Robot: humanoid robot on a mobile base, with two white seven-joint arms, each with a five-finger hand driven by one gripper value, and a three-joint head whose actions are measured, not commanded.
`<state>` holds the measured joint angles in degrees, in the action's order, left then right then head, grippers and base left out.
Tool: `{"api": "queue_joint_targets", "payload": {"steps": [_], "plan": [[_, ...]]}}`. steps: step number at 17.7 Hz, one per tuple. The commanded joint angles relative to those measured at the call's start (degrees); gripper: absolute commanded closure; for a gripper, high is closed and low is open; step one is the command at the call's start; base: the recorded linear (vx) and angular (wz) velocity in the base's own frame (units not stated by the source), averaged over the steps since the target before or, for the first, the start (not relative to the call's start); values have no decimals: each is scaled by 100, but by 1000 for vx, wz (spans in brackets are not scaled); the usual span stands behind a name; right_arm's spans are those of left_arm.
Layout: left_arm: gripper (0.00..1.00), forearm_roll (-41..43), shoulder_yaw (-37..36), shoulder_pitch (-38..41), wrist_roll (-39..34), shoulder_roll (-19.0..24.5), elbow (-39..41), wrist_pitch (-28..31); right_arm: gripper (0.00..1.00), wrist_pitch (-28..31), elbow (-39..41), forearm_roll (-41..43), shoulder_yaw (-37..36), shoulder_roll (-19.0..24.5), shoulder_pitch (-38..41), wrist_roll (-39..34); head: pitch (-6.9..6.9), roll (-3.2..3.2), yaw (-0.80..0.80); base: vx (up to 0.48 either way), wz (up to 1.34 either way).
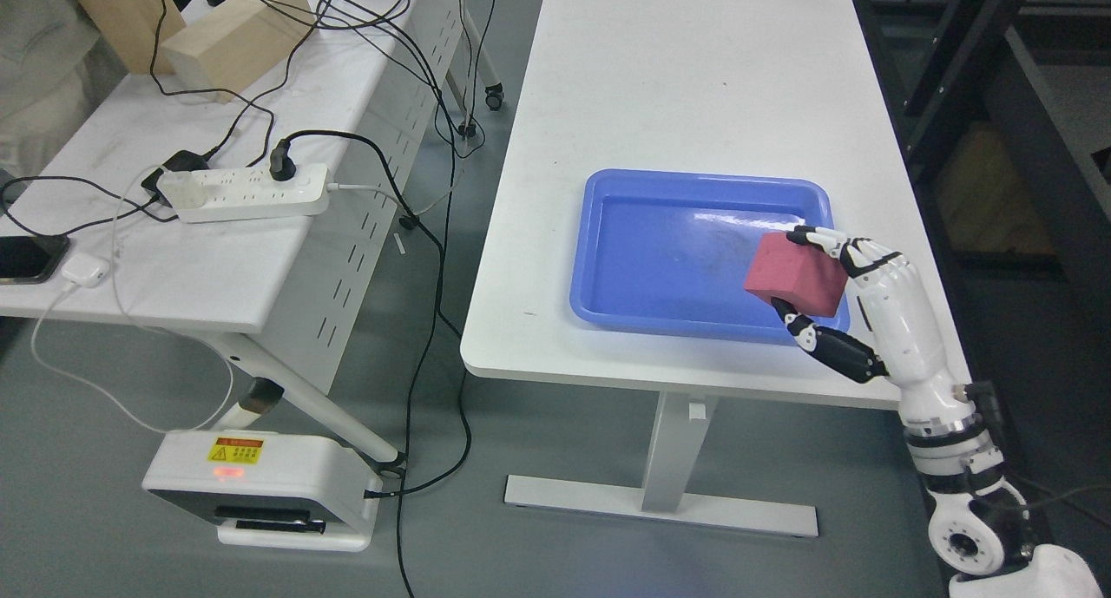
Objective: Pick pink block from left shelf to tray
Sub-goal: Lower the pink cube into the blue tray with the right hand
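Judging by how things lie, the pick is done and only the set-down is left. The block (797,274) (more a dull red-pink than a bright pink) is grasped in the right hand (803,277), with the thumb under its lower edge and the fingers (825,239) curled over its top right corner. It is held at about four o'clock over the tray (608,242), above the inner floor close to the near right corner. Whether its underside is already touching the tray floor cannot be told from the head view, though the clenched grip suggests it is not yet released.

The tray itself holds nothing else and sits toward the near edge of the desk (677,77). A dark metal shelf is seen at the right of this view. The left arm is out of sight.

What is left, then, is judged to be small: the block should be lowered onto the tray floor, the fingers opened, and the hand drawn back toward five o'clock, clear of the rim.
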<state>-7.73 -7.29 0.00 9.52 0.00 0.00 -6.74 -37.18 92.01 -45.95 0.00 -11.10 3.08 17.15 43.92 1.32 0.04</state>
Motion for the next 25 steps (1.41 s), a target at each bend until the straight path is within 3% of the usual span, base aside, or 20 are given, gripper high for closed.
{"api": "queue_joint_targets", "payload": {"steps": [1, 11, 18, 25], "plan": [[0, 0, 0, 115, -3, 100, 100, -3, 94, -8, 54, -212, 9, 20, 17, -97, 0, 0, 0, 165, 0], [0, 0, 0, 115, -3, 100, 100, -3, 95, 97, 72, -1872, 509, 20, 17, -378, 1, 0, 0, 110, 0], [0, 0, 0, 115, -3, 100, 100, -3, 95, 571, 80, -1970, 852, 178, 17, -1063, 1, 0, 0, 68, 0], [0, 0, 0, 115, -3, 100, 100, -3, 95, 660, 80, -1918, 897, 266, 34, -1187, 1, 0, 0, 43, 0]]}}
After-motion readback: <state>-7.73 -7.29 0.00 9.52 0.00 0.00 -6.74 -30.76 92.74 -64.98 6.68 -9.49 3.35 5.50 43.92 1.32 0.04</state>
